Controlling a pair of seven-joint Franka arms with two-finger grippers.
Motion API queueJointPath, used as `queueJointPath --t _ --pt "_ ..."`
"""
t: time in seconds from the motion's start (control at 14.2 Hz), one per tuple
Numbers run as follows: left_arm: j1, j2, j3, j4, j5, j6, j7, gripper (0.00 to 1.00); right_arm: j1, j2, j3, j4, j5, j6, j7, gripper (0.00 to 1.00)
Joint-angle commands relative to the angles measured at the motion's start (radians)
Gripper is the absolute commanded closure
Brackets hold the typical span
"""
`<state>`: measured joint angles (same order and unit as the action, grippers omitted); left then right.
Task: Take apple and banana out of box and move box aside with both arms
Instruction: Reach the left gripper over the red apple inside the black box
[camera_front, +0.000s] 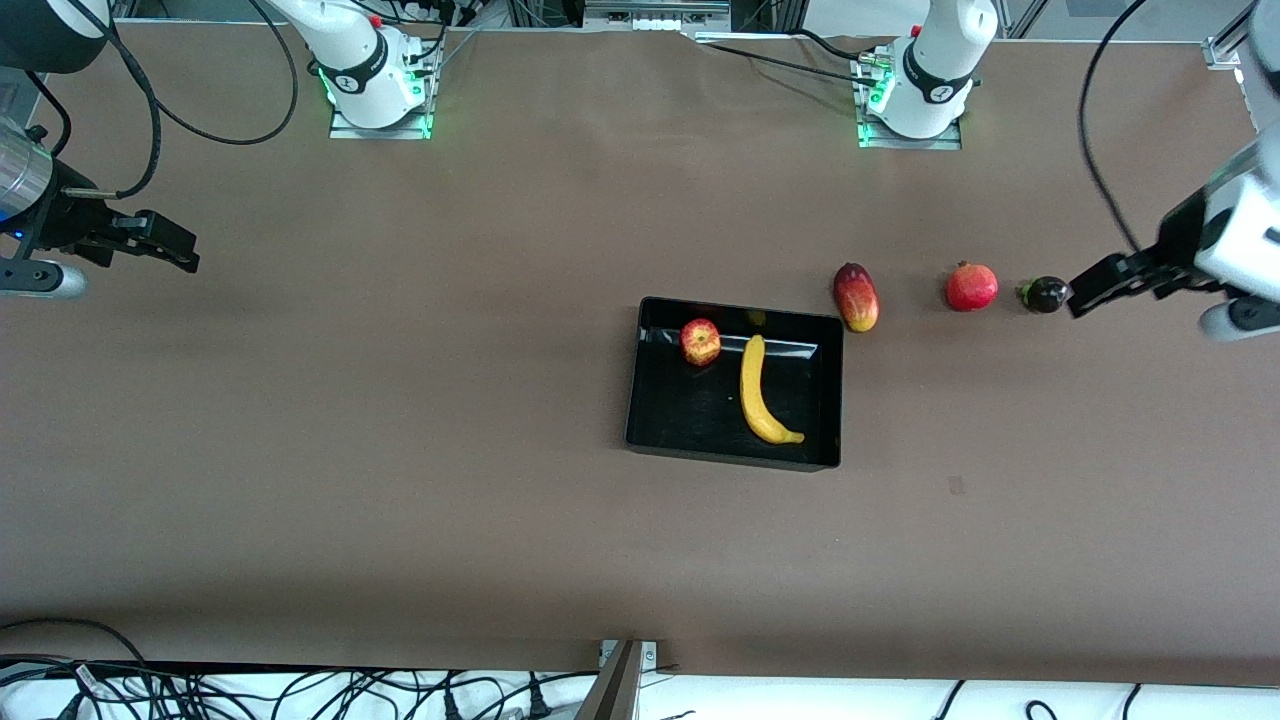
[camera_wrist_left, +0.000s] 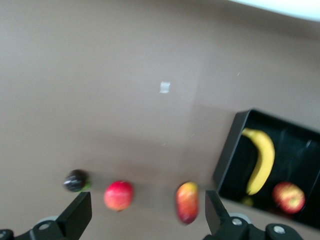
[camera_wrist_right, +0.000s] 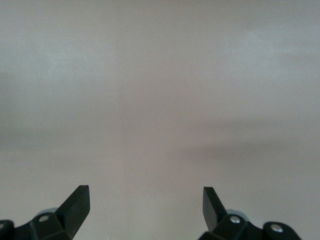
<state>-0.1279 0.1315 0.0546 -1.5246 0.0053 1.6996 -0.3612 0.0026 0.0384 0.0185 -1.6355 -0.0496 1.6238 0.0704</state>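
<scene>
The black box (camera_front: 732, 455) sits near the table's middle. In it lie the small red apple (camera_front: 700, 341) and the long yellow banana (camera_front: 760, 393). They also show in the left wrist view: box (camera_wrist_left: 229, 152), banana (camera_wrist_left: 261, 160), apple (camera_wrist_left: 289, 197). My left gripper (camera_front: 1090, 287) is open and empty, up in the air at the left arm's end of the table, beside a small dark fruit (camera_front: 1045, 294). In its wrist view the left gripper (camera_wrist_left: 145, 212) has its jaws wide apart. My right gripper (camera_front: 170, 243) is open and empty over bare table at the right arm's end; in its wrist view the right gripper (camera_wrist_right: 146, 205) shows only table.
A red-yellow mango-like fruit (camera_front: 856, 296), a red pomegranate (camera_front: 971, 286) and the dark fruit lie in a row between the box and the left arm's end. They show in the left wrist view too: mango (camera_wrist_left: 187, 202), pomegranate (camera_wrist_left: 118, 195), dark fruit (camera_wrist_left: 75, 180).
</scene>
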Motion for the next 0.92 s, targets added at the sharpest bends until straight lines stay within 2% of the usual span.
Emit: queueJointPath --t 0.0,0.14,0.35,0.57,0.71,0.85 --pt "-0.067 0.072 -0.013 -0.003 0.008 0.069 -0.157 0.00 -0.004 0.009 0.000 0.022 0.002 -0.016 -0.011 0.00" --pt "-0.136 0.129 -0.013 -0.002 0.054 0.089 -0.224 0.00 -0.004 0.009 0.000 0.022 0.002 -0.016 -0.011 0.00" --pt "-0.189 0.212 -0.013 -0.012 0.050 0.164 -0.349 0.00 -0.004 0.009 0.000 0.022 0.002 -0.016 -0.011 0.00" --pt "-0.266 0.304 -0.013 -0.046 0.054 0.343 -0.513 0.00 -0.004 0.009 0.000 0.022 0.002 -0.016 -0.011 0.00" --pt "-0.311 0.332 -0.016 -0.072 0.056 0.388 -0.536 0.00 -0.004 0.009 0.000 0.022 0.002 -0.016 -0.011 0.00" --pt "-0.325 0.378 -0.063 -0.077 0.058 0.428 -0.536 0.00 -0.004 0.009 0.000 0.022 0.002 -0.016 -0.011 0.00"
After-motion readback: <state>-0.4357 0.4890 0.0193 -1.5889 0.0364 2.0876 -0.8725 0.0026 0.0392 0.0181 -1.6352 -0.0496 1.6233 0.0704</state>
